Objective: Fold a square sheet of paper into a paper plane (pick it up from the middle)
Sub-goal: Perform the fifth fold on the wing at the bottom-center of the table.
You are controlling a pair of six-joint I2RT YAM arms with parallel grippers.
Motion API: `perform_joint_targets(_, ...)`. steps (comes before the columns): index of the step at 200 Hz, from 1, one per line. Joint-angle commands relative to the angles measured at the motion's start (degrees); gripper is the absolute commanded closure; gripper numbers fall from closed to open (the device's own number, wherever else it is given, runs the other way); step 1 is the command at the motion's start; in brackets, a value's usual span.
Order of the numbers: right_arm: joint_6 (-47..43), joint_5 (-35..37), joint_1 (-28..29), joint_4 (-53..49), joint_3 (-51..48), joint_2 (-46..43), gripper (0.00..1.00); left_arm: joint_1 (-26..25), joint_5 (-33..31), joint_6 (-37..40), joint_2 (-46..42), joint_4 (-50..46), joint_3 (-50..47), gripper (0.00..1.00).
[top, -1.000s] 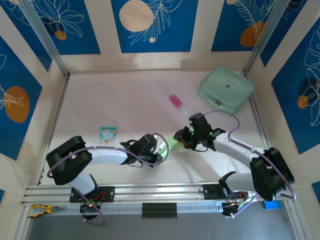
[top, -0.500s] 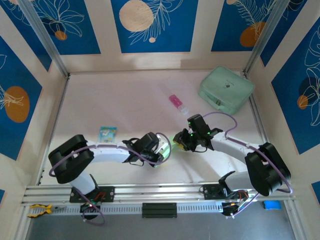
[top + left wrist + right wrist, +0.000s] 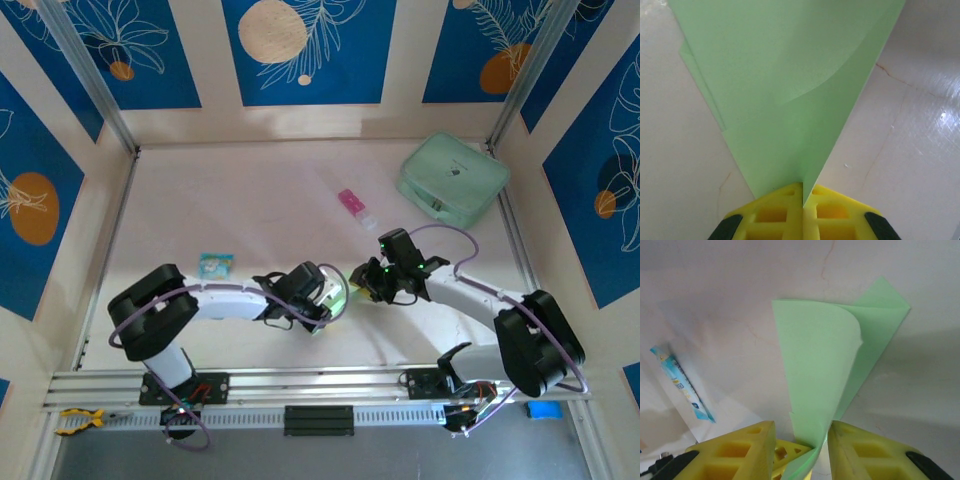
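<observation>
Lime-green sheet [image 3: 790, 90], one, pinched in left end effector [image 3: 802, 194]; right end effector [image 3: 801, 429] agape.

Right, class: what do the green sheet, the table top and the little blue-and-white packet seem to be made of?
Green sheet: thin matte paper; it curls and holds sharp creases. Table top: hard, glossy, perhaps laminate or painted board; it shows glare and hairline cracks. Blue-and-white packet: probably printed plastic film, uncertain.
</observation>
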Motion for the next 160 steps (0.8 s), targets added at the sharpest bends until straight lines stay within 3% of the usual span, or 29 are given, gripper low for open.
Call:
perform_joint_targets(1, -1.8, 0.8, -1.1, -5.0, -0.9, -3.1, 0.65, 0.5, 0.7, 1.0, 2.4, -4.9, 2.7, 0.97)
perform_joint_targets(74, -2.8, 3.1, -4.7, -7.4, -7.3, -13.0, 0.65, 0.5, 3.6, 0.9, 8.6, -12.7, 9.8, 1.00)
perform_joint_targets(128, -6.2, -3.1, -5.2, 1.7, -13.5, -16.7, 0.82, 0.5, 5.2, 0.2, 13.5, -16.5, 14.6, 1.00)
perform_joint_targets(160, -4.5, -4.4, -5.3, 8.0, -18.1, -19.1, 0.86, 0.9, 8.3, -0.6, 16.0, -16.5, 15.9, 1.00)
